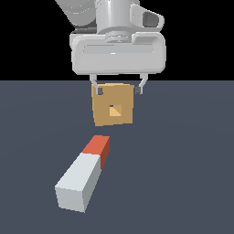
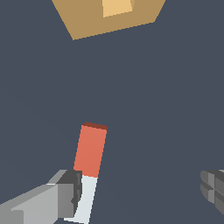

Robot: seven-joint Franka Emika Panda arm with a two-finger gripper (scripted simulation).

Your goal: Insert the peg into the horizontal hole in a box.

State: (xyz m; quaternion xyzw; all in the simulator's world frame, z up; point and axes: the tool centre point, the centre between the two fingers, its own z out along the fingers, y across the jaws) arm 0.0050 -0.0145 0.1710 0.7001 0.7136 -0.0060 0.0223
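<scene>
I am at the reaching step, fingers (image 1: 118,87) spread and empty above the peg (image 1: 84,172); next I must lower and pinch its white part, facing away from the box (image 1: 113,109).

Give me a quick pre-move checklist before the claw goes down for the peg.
1. Claw open: ok, the fingers are spread wide with nothing between them.
2. Peg free: ok, it lies flat on the floor, untouched, clear of the box.
3. Peg direction: ok, its orange-red end points toward the box.
4. Hole unobstructed: ok, the square opening in the box face shows clear.
5. Claw centred over the peg: not ok, in the wrist view the peg sits beside one finger, far from the other.
6. Claw height above the peg: cannot tell from these views.
</scene>
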